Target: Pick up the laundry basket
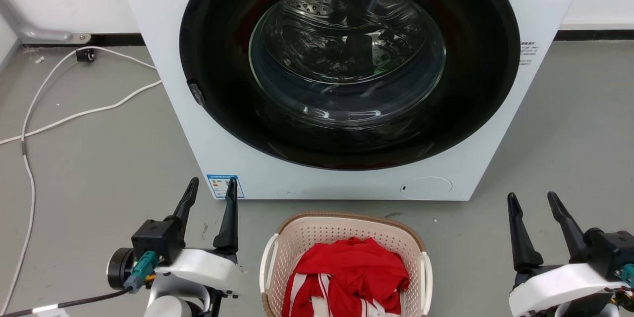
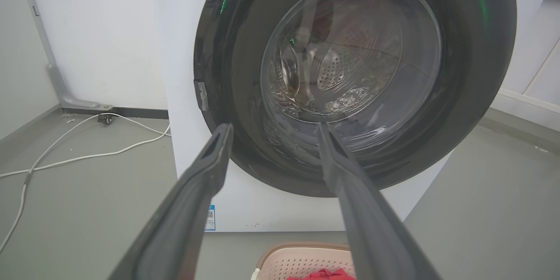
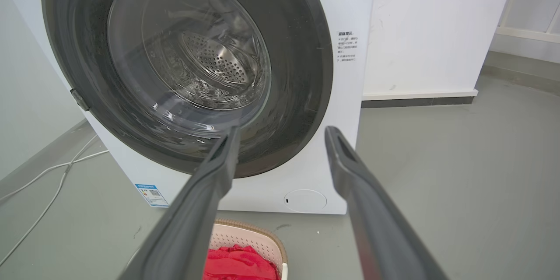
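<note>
The laundry basket (image 1: 317, 230) stands on the grey floor just in front of the washer, cream-white and perforated with a brown rim and white side handles. Red and white clothes (image 1: 349, 270) fill it. The basket's far rim also peeks into the left wrist view (image 2: 302, 256) and the right wrist view (image 3: 258, 238). My left gripper (image 1: 212, 187) hangs open to the basket's left, apart from it. To the basket's right, my right gripper (image 1: 532, 200) is open too, holding nothing.
A white front-loading washer (image 1: 223, 158) with a round dark glass door (image 1: 346, 59) stands right behind the basket. White cables (image 1: 64, 119) trail over the floor at the left. Grey floor lies to either side, a white wall behind.
</note>
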